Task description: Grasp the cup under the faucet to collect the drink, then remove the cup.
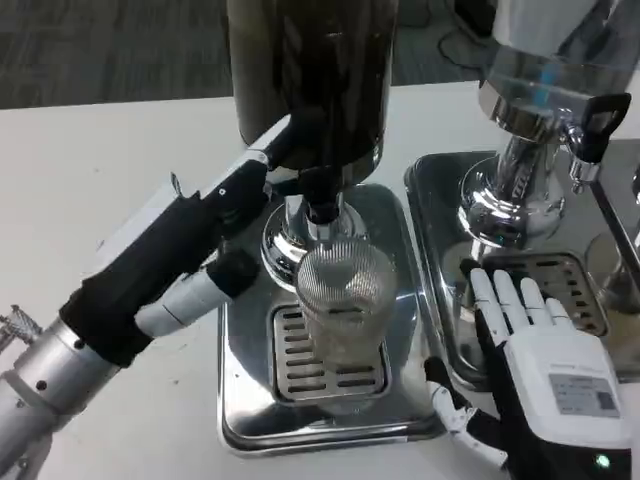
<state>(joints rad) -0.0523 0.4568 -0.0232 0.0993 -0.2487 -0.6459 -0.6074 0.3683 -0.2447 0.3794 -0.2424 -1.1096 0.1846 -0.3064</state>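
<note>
My left hand (262,165) reaching to the dark dispenser's black faucet (322,205), grip unclear, ribbed clear glass cup (345,300) on the drip grate (285,355) beneath, my right hand (530,345) empty, fingers spread

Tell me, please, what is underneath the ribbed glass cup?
The cup stands on the slotted drip grate of the steel tray, below the faucet. The grate beneath its base shows only blurred through the glass.

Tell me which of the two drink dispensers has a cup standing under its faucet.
The dark dispenser at centre: a ribbed clear cup stands on its drip tray under the faucet. The clear dispenser to the right has only a bare grille below.
</note>
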